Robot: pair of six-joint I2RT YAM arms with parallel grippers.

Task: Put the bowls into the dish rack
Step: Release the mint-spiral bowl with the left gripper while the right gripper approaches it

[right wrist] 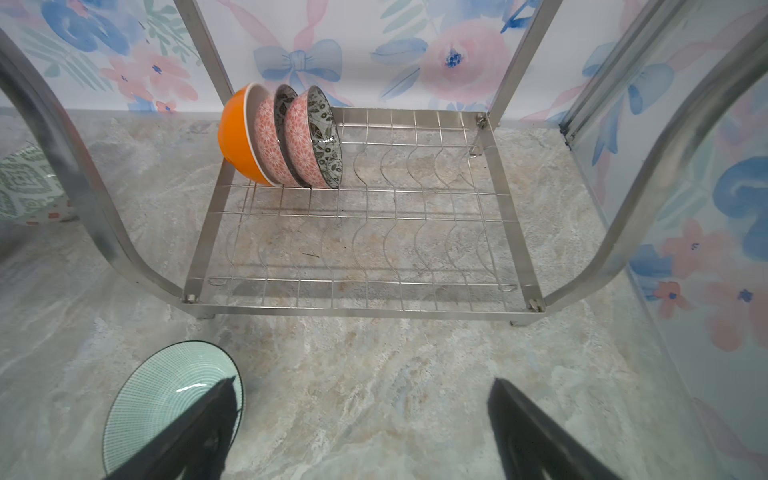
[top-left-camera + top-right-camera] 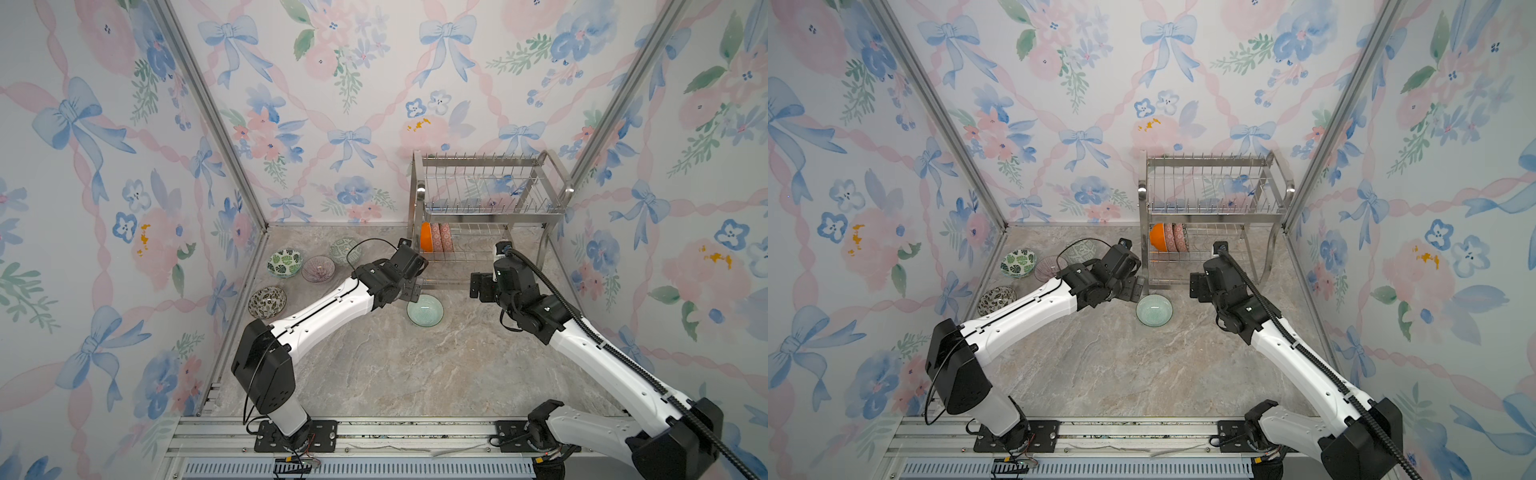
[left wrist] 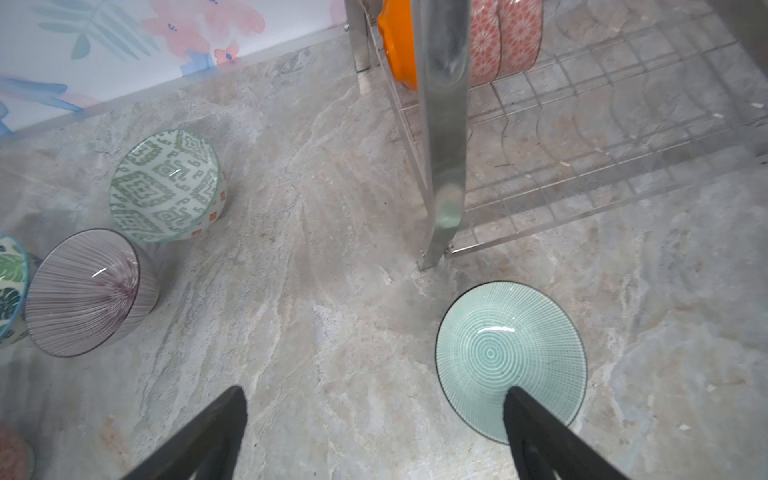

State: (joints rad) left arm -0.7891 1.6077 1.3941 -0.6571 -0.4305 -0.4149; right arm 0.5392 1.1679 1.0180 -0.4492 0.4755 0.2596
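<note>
Plainly left hand (image 3: pixel 374 392) and right hand (image 1: pixel 363 382) gape released, teal bowl (image 3: pixel 498 345) beside dish rack (image 1: pixel 361 310).

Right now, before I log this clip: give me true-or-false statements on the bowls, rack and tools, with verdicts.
1. The orange bowl stands on edge in the lower tier of the dish rack. True.
2. The left tool grips the mint bowl. False: it is open; the bowl sits on the table.
3. The purple-lined bowl is in the rack. False: it sits on the table, left of the rack.
4. The right tool is open and empty. True.
</note>
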